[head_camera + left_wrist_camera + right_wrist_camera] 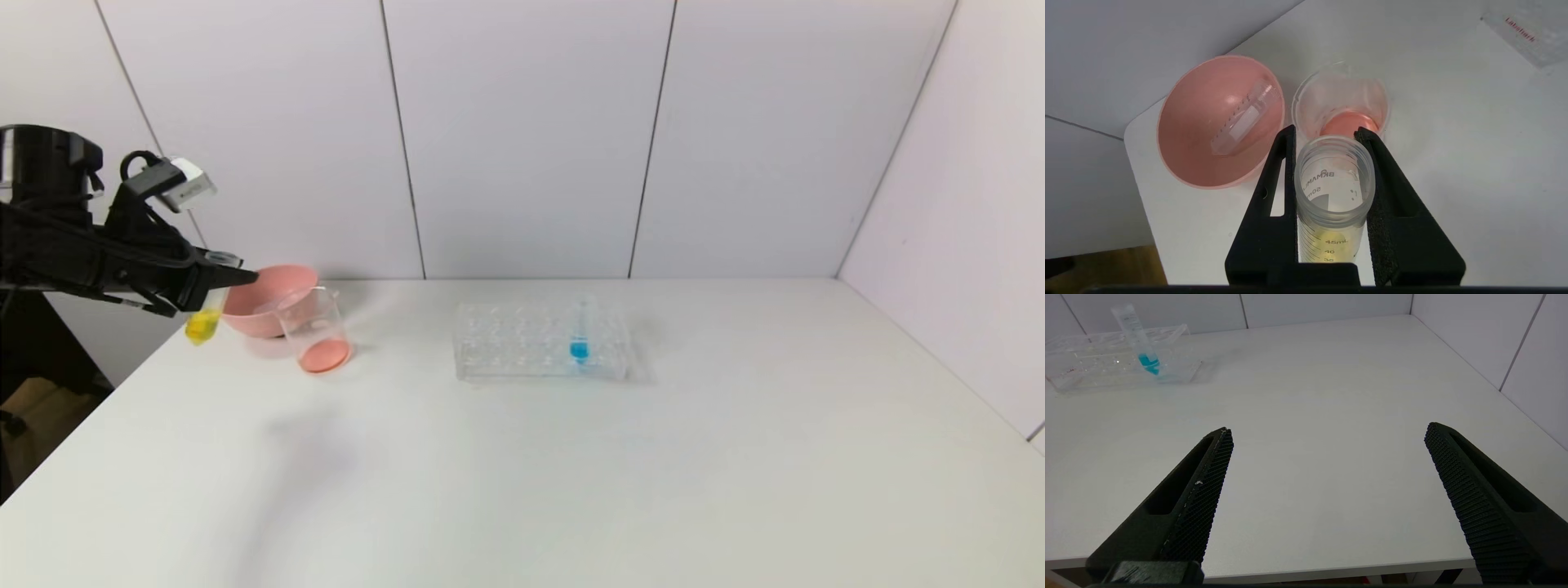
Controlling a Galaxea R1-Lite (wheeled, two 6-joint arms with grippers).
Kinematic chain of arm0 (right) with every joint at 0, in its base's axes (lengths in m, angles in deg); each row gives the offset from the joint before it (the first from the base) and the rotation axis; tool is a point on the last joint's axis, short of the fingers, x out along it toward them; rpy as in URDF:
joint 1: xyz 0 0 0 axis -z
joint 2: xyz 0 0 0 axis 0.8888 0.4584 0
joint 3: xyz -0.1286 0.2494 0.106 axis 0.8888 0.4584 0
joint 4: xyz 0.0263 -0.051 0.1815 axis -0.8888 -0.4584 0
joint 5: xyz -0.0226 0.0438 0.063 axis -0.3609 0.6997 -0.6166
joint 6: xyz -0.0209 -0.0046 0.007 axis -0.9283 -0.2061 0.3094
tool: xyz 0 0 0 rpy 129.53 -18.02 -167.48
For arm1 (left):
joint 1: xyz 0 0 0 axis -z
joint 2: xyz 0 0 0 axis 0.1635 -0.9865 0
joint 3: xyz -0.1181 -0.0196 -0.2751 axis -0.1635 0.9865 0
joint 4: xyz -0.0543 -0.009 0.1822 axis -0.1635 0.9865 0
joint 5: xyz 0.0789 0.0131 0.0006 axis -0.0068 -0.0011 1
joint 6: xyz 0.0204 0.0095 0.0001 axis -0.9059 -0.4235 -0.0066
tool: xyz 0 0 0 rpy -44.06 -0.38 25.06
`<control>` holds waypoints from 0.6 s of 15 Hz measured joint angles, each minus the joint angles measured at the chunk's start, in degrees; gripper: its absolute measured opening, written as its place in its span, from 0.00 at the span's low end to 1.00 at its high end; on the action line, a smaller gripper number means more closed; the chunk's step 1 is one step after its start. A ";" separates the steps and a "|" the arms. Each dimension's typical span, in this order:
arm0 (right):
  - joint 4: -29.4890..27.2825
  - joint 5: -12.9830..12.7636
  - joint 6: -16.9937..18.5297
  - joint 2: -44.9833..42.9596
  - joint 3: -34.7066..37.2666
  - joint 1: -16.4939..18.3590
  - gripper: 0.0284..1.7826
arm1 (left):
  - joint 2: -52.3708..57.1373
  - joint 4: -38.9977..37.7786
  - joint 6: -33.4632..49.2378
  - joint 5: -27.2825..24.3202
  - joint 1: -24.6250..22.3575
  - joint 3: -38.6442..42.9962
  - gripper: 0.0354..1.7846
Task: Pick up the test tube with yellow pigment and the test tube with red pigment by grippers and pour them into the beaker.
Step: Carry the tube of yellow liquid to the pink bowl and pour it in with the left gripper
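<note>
My left gripper [233, 276] [1326, 131] is shut on the test tube with yellow pigment [203, 323] [1333, 192]. It holds the tube near its open mouth, nearly upright, above the table's far left edge, just left of the beaker [316, 330] [1341, 102]. The beaker holds red-orange liquid at its bottom. No tube with red liquid is in view. An empty clear tube [1245, 118] lies in the pink bowl. My right gripper [1327, 428] is open and empty, low over the table's near edge, out of the head view.
The pink bowl [282, 282] [1188, 122] stands behind and left of the beaker, close to it. A clear tube rack [522, 343] [1106, 363] at mid-table holds a blue-liquid tube [580, 339] [1141, 345]. The white table [571, 474] ends close by the left gripper.
</note>
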 joint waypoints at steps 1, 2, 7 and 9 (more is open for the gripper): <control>-0.02 -0.02 0.00 0.00 0.00 0.00 0.96 | -1.46 3.36 -2.23 1.43 0.05 -2.91 0.26; -0.02 -0.02 0.00 0.00 0.00 0.00 0.96 | -2.73 6.53 -4.00 2.73 0.22 -5.62 0.26; 0.00 0.00 0.00 0.00 0.00 0.00 0.96 | -8.58 22.25 -10.61 9.20 1.93 -21.69 0.26; 0.00 -0.02 0.00 0.00 0.00 0.00 0.96 | -10.89 28.57 -12.24 10.86 2.89 -28.00 0.26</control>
